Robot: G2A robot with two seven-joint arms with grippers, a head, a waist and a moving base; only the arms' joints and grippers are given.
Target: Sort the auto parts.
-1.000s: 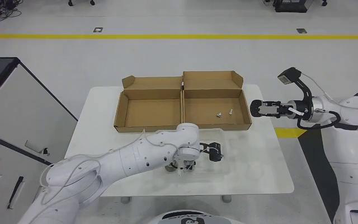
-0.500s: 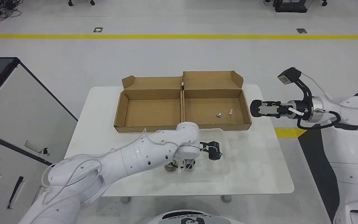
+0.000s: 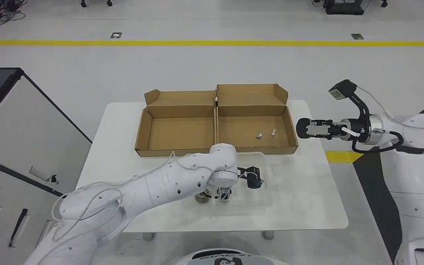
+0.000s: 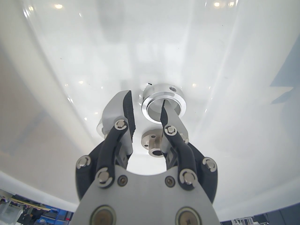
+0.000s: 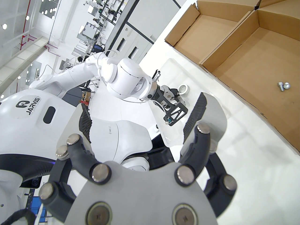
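Observation:
A silver ring collar (image 4: 164, 105) lies in a clear plastic tray (image 3: 281, 199), with a small flanged hub (image 4: 153, 144) just beside it. My left gripper (image 4: 145, 99) is open and low over the ring, one finger inside its bore and the other outside its wall. From above, that gripper (image 3: 252, 177) sits over the tray's middle. Two small bolts (image 3: 265, 133) lie in the right cardboard box (image 3: 238, 132). My right gripper (image 3: 301, 127) hangs open and empty just off that box's right side.
A second cardboard box (image 3: 175, 136) stands joined to the left of the first, and both have raised flaps at the back. My left arm crosses the table's front left. The white table (image 3: 311, 192) is bare at the front right.
My left gripper has edged slightly toward the boxes over the tray. The right arm has not moved.

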